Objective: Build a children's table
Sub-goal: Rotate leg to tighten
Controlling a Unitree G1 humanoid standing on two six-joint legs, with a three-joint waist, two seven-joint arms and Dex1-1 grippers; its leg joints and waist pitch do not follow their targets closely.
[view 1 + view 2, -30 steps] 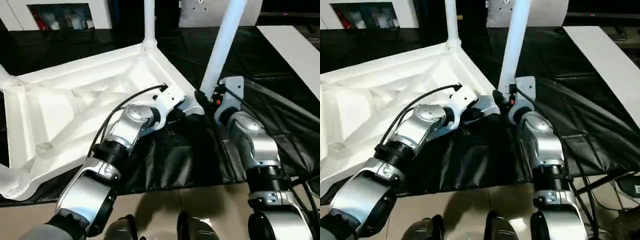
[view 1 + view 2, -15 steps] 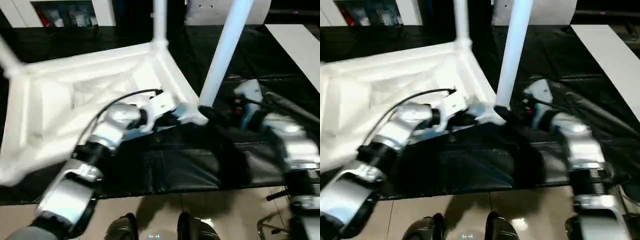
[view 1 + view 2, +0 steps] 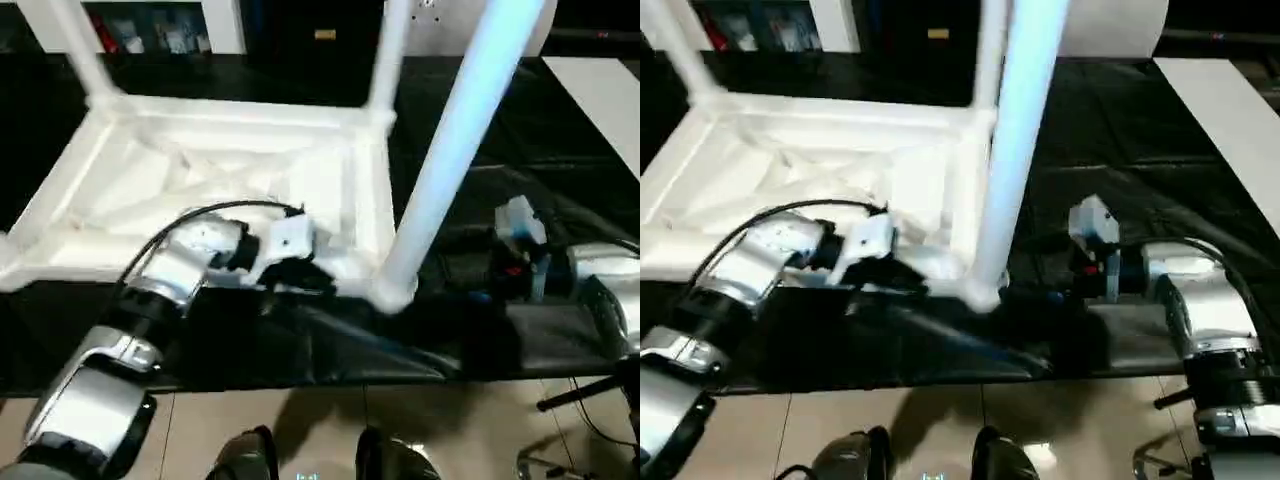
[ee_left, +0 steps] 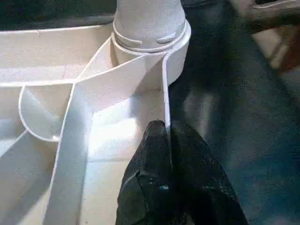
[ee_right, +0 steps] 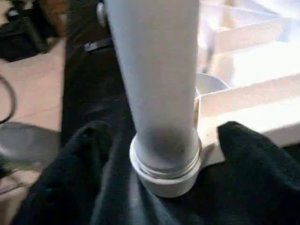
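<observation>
I kept the left gripper [image 4: 167,136] clamped on the near rim of the children's table [image 3: 215,185], judged light and stiff, right gripper [image 5: 154,136] spread around its near-right leg [image 3: 455,150].

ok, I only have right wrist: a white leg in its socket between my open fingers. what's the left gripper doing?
Observer: The left gripper is shut on the table top's thin rim wall, right beside that corner socket.
Operator: other legs in?
Observer: Two more legs stand upright at the far corners, far left leg and far right leg. The fourth corner is cut off from view.
Operator: which way up is the top?
Observer: Ribbed underside facing up, over the black-covered work surface.
</observation>
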